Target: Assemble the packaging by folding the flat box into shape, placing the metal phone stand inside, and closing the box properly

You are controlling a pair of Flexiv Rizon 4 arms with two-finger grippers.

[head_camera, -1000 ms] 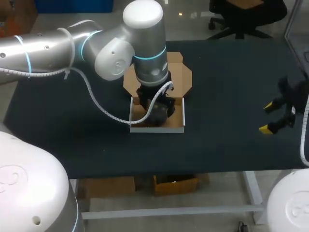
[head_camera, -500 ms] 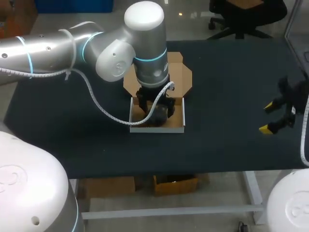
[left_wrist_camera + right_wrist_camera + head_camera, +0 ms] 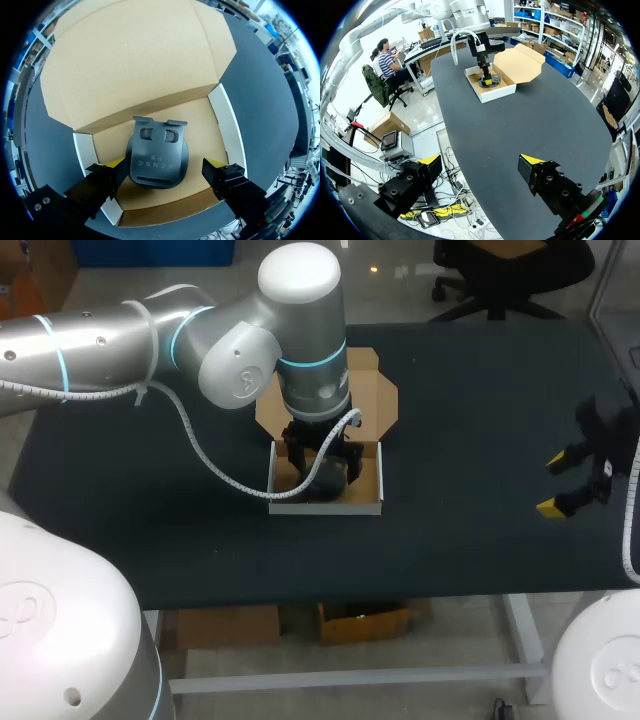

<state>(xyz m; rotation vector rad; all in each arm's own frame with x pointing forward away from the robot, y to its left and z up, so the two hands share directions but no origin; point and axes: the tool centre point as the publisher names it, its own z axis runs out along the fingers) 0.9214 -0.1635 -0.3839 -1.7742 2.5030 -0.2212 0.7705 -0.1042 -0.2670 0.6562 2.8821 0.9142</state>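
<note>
**A:** Where is the metal phone stand [image 3: 159, 159] being shown?

**B:** It is being carried on the brown floor of the open cardboard box [image 3: 228, 125]. It is lying flat, with its dark rounded base toward the front wall and its notched end toward the lid. It is being enclosed by the box's white walls, and the box itself is being borne near the middle of the dark surface [image 3: 480, 390].

**A:** And how is the lid [image 3: 132, 60] being presented?

**B:** It is being shown folded back behind the box, with its brown inner face turned up and its side flaps spread.

**A:** How is the left claw [image 3: 322, 468] being held?

**B:** It is being held directly above the box, pointed straight down into it. Its fingers are being held wide, with the stand lying between them. One yellow tip is being seen just beside the edge of the base, and whether it is touching cannot be told. The other tip is being held clearly apart from the stand, so nothing is being gripped.

**A:** And the right claw [image 3: 481, 160]?

**B:** It is being held near the right edge of the surface, well apart from the box. Its fingers are likewise being held wide, and nothing is being carried between them. From its wrist camera, the box and the left arm are being seen far ahead across the surface.
</note>
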